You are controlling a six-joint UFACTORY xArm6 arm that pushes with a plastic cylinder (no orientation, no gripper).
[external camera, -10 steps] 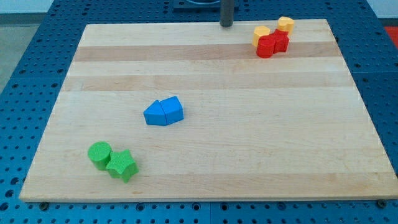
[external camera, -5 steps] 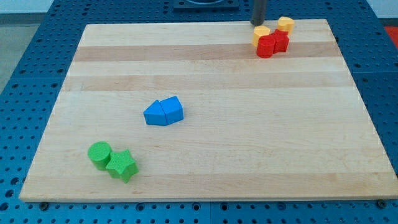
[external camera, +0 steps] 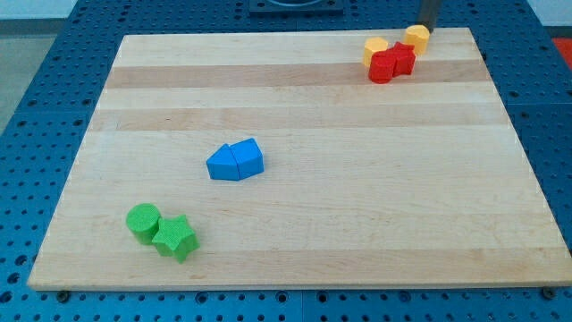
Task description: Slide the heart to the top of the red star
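Two red blocks sit at the view's top right: one that looks like the red star (external camera: 382, 67), and another red block (external camera: 404, 59) touching its left side. A yellow block that looks like a hexagon (external camera: 376, 46) touches the left red block's upper left. A second yellow block (external camera: 415, 37) that looks like the heart sits just above the right red block. My tip (external camera: 428, 27) is at the board's top edge, just up and right of that second yellow block, very close to it or touching.
Two blue blocks (external camera: 235, 160) lie joined near the board's middle left. A green round block (external camera: 143, 220) and a green star (external camera: 175, 238) sit at the bottom left. The wooden board (external camera: 357, 197) rests on a blue pegboard.
My tip has moved right along the board's top edge, from left of the yellow and red cluster to its upper right. The yellow heart has moved slightly to the right.
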